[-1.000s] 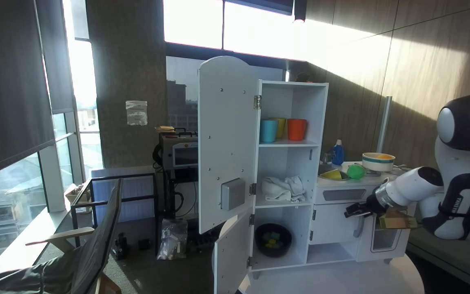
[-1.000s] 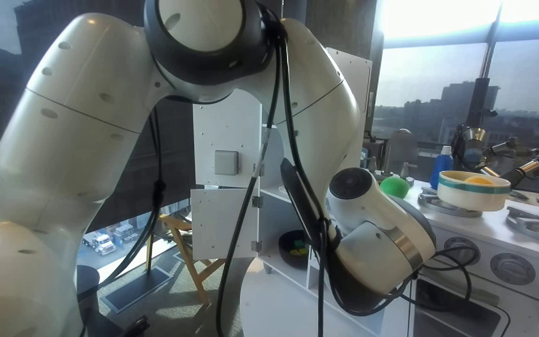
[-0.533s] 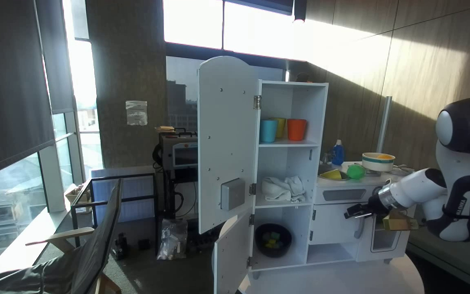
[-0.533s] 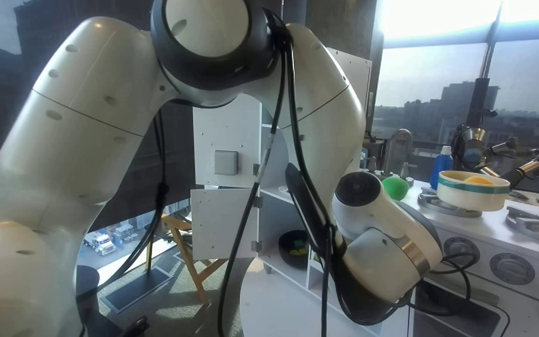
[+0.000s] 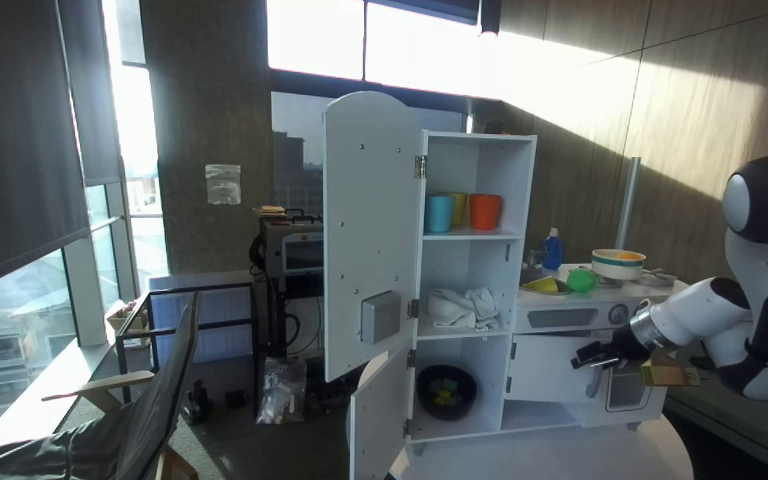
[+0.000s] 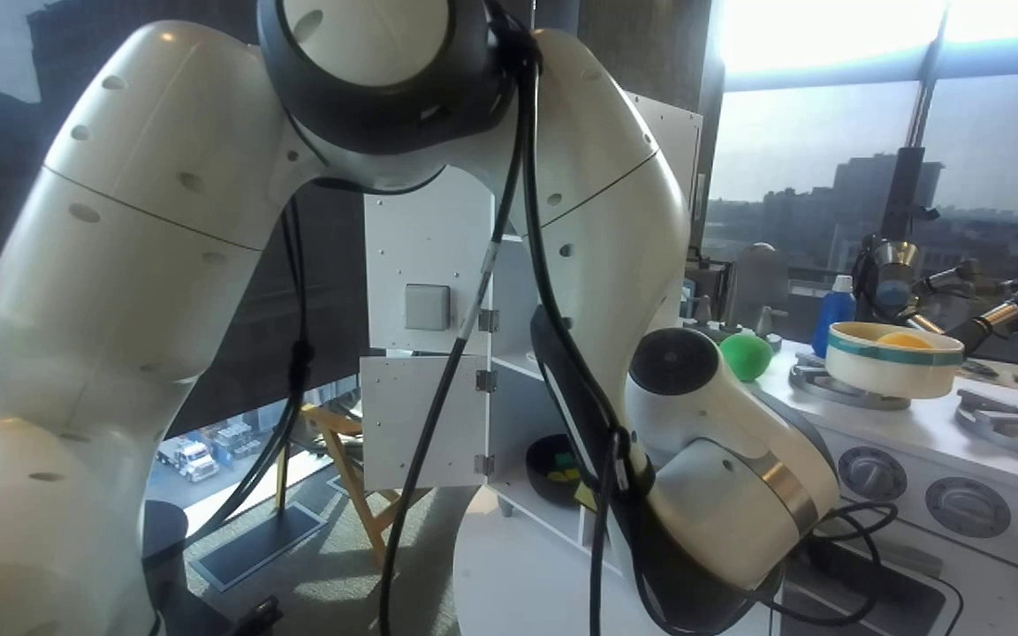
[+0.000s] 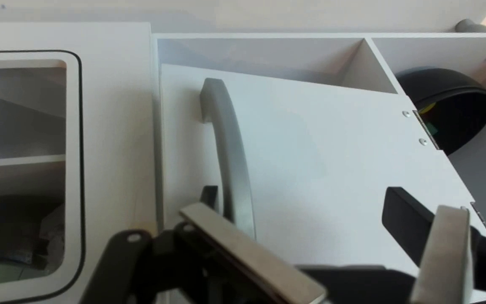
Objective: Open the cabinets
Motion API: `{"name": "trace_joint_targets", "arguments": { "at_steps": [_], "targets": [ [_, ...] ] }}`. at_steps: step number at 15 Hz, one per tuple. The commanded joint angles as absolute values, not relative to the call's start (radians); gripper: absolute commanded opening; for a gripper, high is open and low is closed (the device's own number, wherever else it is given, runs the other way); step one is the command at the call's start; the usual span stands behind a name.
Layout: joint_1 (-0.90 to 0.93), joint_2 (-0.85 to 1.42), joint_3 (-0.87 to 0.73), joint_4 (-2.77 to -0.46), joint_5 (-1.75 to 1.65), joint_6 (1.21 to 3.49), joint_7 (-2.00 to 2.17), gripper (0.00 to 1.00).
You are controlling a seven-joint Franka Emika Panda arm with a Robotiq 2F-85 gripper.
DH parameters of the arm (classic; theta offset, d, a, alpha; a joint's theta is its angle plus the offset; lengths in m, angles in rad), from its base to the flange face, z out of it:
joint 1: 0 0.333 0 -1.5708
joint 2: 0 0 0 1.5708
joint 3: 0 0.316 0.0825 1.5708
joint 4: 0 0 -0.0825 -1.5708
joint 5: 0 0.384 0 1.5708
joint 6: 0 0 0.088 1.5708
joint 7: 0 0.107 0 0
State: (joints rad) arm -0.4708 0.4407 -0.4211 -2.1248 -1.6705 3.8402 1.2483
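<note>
The white lower cabinet door (image 5: 547,367) of the play kitchen stands slightly ajar, hinged on its left in an exterior view. In the wrist view the door (image 7: 310,147) carries a curved grey handle (image 7: 232,147). My gripper (image 7: 303,196) is open around the handle. One dark fingertip sits just left of the bar with a thin gap; the other is far to the right over the door face. The gripper (image 5: 587,357) also shows at the handle (image 5: 595,383) in an exterior view. The tall cabinet's upper door (image 5: 371,233) and lower door (image 5: 381,413) stand wide open.
The tall cabinet holds cups (image 5: 484,212), a white cloth (image 5: 464,308) and a black bowl (image 5: 446,393). A pot (image 6: 893,359), green ball (image 6: 746,355) and blue bottle (image 6: 836,315) stand on the counter. The oven door (image 7: 114,147) is beside the cabinet door.
The gripper has moved right and slightly down in an exterior view. The cabinet door and its handle have swung outward with it, from closed to slightly ajar. A stove knob has come into view.
</note>
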Motion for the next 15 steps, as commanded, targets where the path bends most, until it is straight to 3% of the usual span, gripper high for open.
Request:
{"name": "trace_joint_targets", "arguments": {
  "at_steps": [1,8,15],
  "targets": [
    [-0.431,0.336,-0.469,-2.218,-1.765,3.751,1.360,1.00],
    [-0.356,0.163,-0.555,-2.332,-1.813,3.403,1.554,1.00],
    [-0.358,0.182,-0.593,-2.285,-1.730,3.442,1.832,1.00]
  ]
}}
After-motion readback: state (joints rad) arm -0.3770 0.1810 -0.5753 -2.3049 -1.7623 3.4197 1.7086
